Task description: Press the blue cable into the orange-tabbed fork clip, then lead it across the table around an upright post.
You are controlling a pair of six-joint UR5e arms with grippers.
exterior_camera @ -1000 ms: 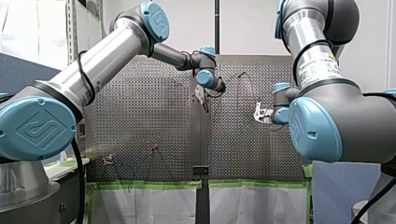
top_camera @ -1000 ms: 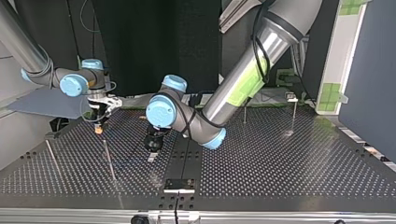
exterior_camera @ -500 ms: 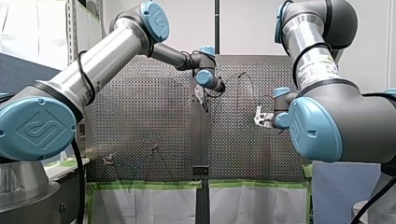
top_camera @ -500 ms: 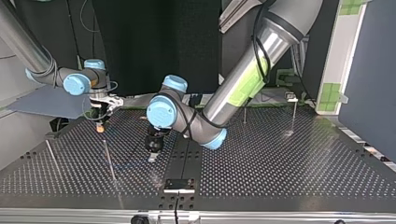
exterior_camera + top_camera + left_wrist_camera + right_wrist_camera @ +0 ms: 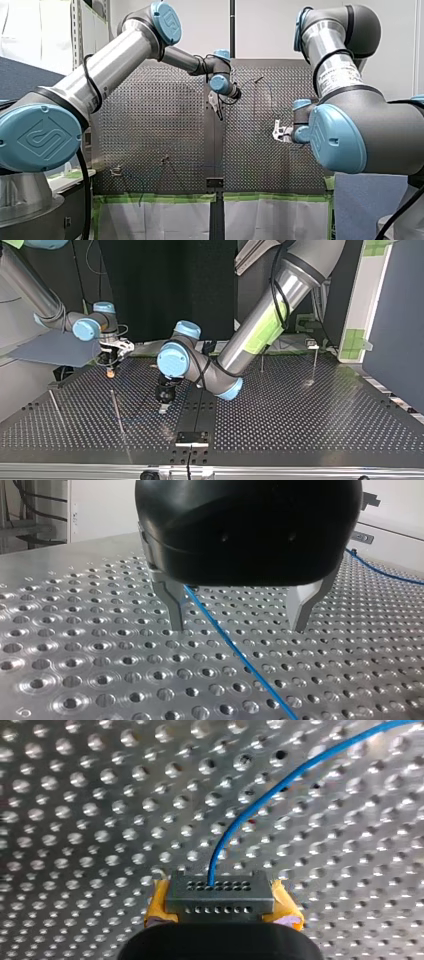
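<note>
With your left claw (image 5: pixel 239 628) spread astride the thin blue cable (image 5: pixel 235 650) on the perforated metal tabletop (image 5: pixel 75 655) and your right claw (image 5: pixel 220 892) pinching it at the top view's far left, a sideways tug could slide it clear.

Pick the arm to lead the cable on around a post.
Right, probably. My right gripper grips the cable, and a post stands near it in the top view. My left gripper is open, only straddling the cable, so it would have to grasp first.

Front camera sits behind the arms (image 5: pixel 100 70), top camera faces them — both see the table (image 5: pixel 300 415); wrist cameras look close.
</note>
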